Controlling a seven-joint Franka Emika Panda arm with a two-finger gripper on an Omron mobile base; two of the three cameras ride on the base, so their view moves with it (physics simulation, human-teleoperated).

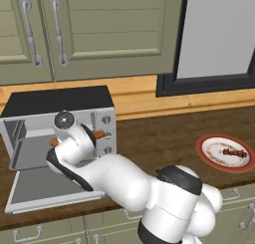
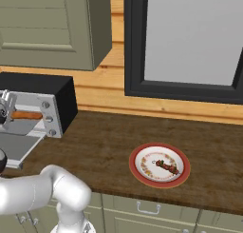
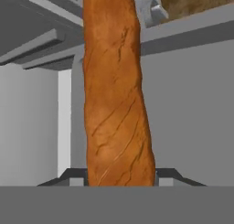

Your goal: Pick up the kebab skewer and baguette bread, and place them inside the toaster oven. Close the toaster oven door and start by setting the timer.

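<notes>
The gripper (image 3: 119,184) is closed partway around the baguette (image 3: 118,95), with a dark finger tip showing on either side of the loaf's lower part in the hand view, so the bread is firmly in its hold. The loaf's long axis runs crosswise to the gripper, stretching up the hand view in front of the grey inside of the toaster oven (image 1: 60,126). From the left base view the hand sits right at the oven's open mouth, above the dropped-down door (image 1: 35,190), and orange ends of the bread poke out on both sides of the wrist; the right base view shows the baguette lying level across the opening. So what matters for the next move is that the bread lies crosswise in front of the cavity, not yet inside; bringing it in, then lowering and letting go should probably seat it there, though how much clearance remains below is hard to judge. The kebab skewer (image 2: 167,166) lies well away to the gripper's right, on the red-rimmed plate (image 2: 137,172) on the counter (image 2: 104,146), waiting its turn.
</notes>
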